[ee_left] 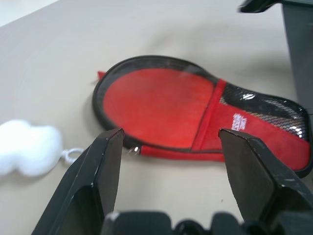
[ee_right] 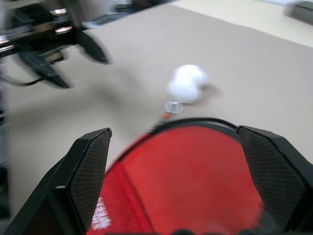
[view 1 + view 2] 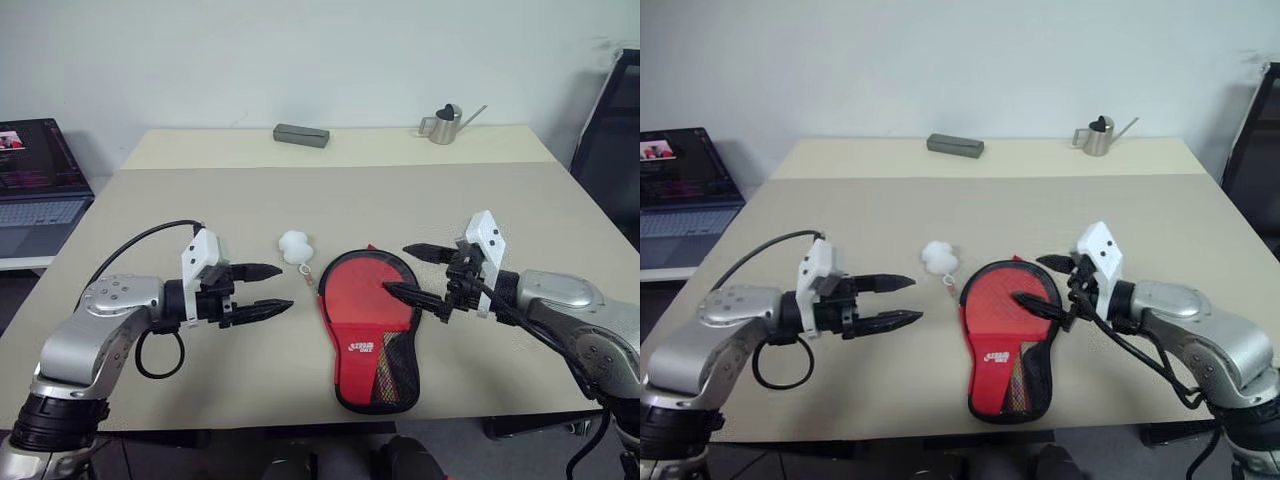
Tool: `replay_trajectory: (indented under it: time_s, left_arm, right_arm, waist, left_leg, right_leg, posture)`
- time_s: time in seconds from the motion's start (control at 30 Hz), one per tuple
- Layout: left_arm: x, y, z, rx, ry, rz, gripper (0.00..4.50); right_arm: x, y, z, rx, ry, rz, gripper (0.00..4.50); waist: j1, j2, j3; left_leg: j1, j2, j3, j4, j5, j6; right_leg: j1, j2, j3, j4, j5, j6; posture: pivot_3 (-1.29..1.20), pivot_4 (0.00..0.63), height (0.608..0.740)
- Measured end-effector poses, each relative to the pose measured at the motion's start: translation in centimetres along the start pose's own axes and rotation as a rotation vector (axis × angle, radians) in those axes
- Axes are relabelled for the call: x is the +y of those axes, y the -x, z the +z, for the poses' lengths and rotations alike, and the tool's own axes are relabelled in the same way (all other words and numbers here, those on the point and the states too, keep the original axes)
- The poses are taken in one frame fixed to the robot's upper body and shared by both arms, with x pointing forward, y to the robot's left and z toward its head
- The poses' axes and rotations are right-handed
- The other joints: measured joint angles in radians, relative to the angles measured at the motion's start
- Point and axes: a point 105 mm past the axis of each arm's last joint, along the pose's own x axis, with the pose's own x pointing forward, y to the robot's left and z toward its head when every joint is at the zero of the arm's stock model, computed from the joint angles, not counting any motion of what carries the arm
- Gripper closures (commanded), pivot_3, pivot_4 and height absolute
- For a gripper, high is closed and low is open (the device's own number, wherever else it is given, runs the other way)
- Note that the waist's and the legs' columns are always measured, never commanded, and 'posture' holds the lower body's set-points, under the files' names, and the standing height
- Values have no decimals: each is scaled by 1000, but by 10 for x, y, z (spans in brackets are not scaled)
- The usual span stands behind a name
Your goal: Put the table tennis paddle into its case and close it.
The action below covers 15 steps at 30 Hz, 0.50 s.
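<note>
Red case (image 3: 368, 320) between both grippers, edged in black, with black mesh pocket and small white logo at the narrow end. White fluffy pompom (image 3: 295, 245) just beyond the left gripper (image 3: 268, 290), black-fingered. Beige table (image 3: 300, 190). Grey block (image 3: 301, 135) and silver watering can (image 3: 445, 123) far past both.
</note>
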Motion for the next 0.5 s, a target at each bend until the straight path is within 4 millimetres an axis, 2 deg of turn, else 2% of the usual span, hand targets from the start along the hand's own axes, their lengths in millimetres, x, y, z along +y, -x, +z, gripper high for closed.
replay_trajectory:
  time_s: [0.1, 0.17, 0.33, 0.5]
  left_arm:
    - [16, 5, -4, 30, -24, 115, 1133]
    - [24, 5, -6, 34, -22, 175, 1133]
    - [39, -2, -5, 14, -20, 292, 1133]
    - [62, -19, -11, 13, 8, 406, 1133]
  right_arm:
    - [-6, -3, 5, -1, 21, 40, 15]
    - [-3, -9, 2, -2, 12, 79, 15]
    - [10, -40, -26, 22, -26, 157, 15]
    - [-4, -55, -49, 23, -22, 119, 15]
  waist:
    - [1, 0, 0]
    - [2, 0, 0]
    - [2, -1, 0]
    - [3, -1, 0]
  left_leg:
    - [0, 0, 0, 0, 0, 0]
    - [0, 0, 0, 0, 0, 0]
    - [0, 0, 0, 0, 0, -1]
    - [0, -1, 0, 2, 0, -1]
  right_leg:
    - [0, 0, 0, 0, 0, 0]
    - [0, 0, 0, 0, 0, 0]
    - [-1, 0, 0, 1, 2, 0]
    - [0, 0, 0, 1, 4, 1]
  posture:
    - [0, 150, 740]
    - [0, 150, 740]
    - [0, 150, 740]
    - [0, 150, 740]
